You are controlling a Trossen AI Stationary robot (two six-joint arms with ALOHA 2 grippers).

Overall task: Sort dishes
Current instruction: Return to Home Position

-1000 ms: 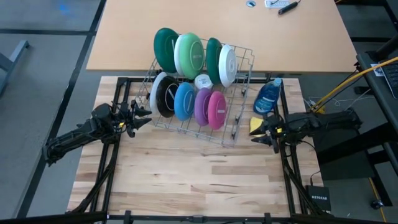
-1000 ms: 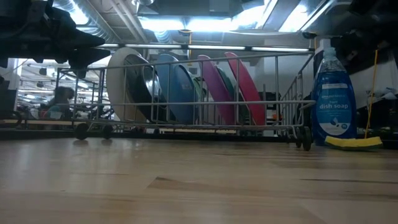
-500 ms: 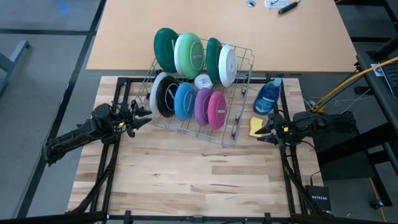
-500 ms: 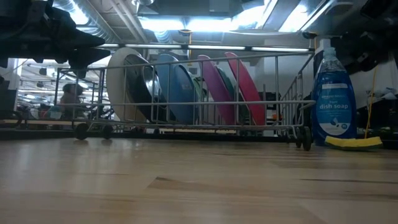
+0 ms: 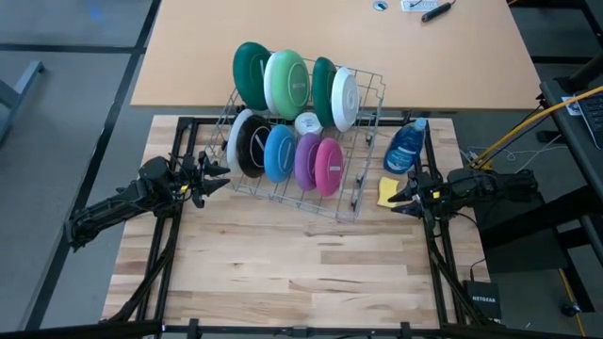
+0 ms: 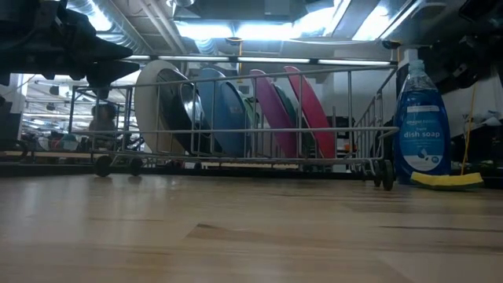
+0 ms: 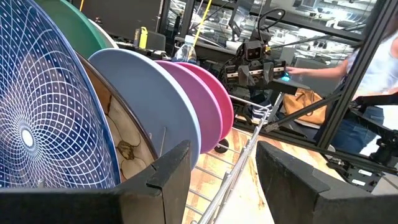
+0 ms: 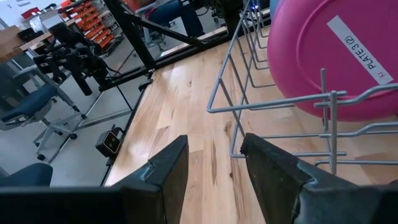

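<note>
From above, 10 plates stand on edge in the wire dish rack (image 5: 361,174) at the far middle of the counter (image 5: 283,254). The back row holds a dark green plate (image 5: 249,73), a white plate, a light green plate (image 5: 287,83), a second dark green plate (image 5: 323,87) and a second white plate (image 5: 344,97). The front row holds a white-backed plate (image 5: 250,146), a black plate, a blue plate (image 5: 279,153), a purple plate (image 5: 308,158) and a pink plate (image 5: 328,167).

The left gripper (image 5: 215,179) hangs just beside the rack's left end, near the white-backed plate, its fingers apart and holding nothing. The right gripper (image 5: 398,201) hangs at the rack's right end, just beside the yellow sponge (image 5: 386,191) and near the blue soap bottle (image 5: 407,149). Its fingers are also spread and empty.

The low view shows what the overhead one cannot: the front-row plates lean in their slots, and the bottle's label reads "dish soap".

The left wrist view adds the fine web pattern on the white-backed plate's face. It also shows a person (image 7: 373,62) in the room beyond the rack.

Only the right wrist view shows a label on the pink plate reading "PLATE3 (2)", seen through the rack's end wires.
</note>
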